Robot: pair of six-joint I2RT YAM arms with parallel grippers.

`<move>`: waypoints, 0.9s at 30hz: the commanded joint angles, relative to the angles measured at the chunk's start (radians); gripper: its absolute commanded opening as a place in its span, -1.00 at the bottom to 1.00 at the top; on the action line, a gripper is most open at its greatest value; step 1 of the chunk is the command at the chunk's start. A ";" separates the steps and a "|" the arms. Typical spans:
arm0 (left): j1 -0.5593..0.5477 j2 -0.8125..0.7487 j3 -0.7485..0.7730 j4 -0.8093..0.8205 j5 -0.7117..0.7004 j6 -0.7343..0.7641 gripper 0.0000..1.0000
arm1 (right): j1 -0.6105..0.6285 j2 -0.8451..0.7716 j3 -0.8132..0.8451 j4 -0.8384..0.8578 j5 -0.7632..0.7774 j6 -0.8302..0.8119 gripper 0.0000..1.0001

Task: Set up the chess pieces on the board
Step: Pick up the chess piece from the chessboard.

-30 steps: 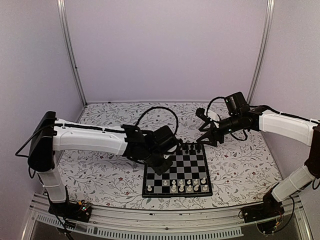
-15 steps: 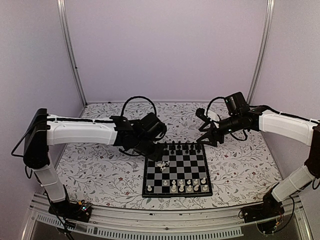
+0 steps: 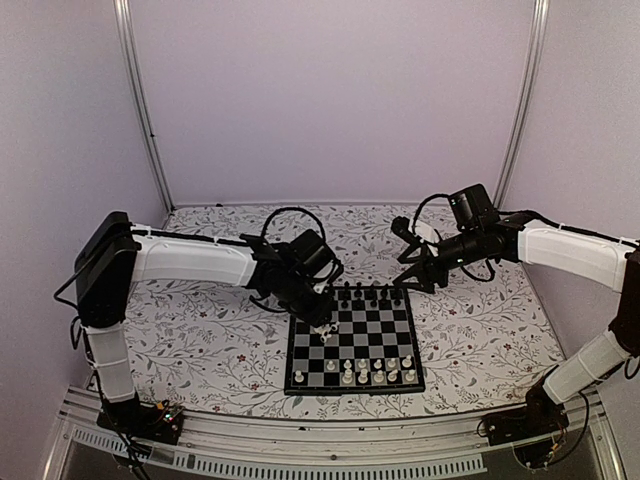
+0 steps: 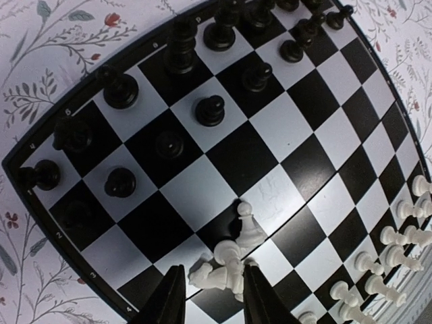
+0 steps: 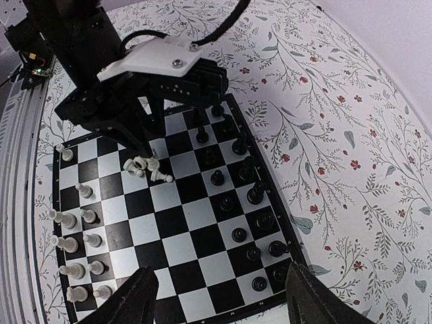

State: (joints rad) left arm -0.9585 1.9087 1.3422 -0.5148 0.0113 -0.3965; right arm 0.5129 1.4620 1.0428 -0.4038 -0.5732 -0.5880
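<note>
Desk [image 3: 190, 345]: surface covered with a white cloth printed with grey leafy sprigs and small red flowers. One item directly on it: the board [image 3: 368, 335], black-and-white checkered with a thin black border, lying flat at lower centre of the top view.

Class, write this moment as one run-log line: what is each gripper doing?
left gripper: straddles toppled white pieces on board, grip unclear | right gripper: open, empty, near board's far right corner
</note>
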 commanded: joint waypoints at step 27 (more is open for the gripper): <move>-0.034 0.142 0.143 -0.104 0.010 0.072 -0.65 | 0.000 0.015 -0.003 -0.020 0.010 -0.012 0.36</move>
State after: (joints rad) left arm -0.9794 2.0354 1.4578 -0.5903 0.0189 -0.3321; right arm 0.5129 1.4624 1.0428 -0.4046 -0.5728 -0.5919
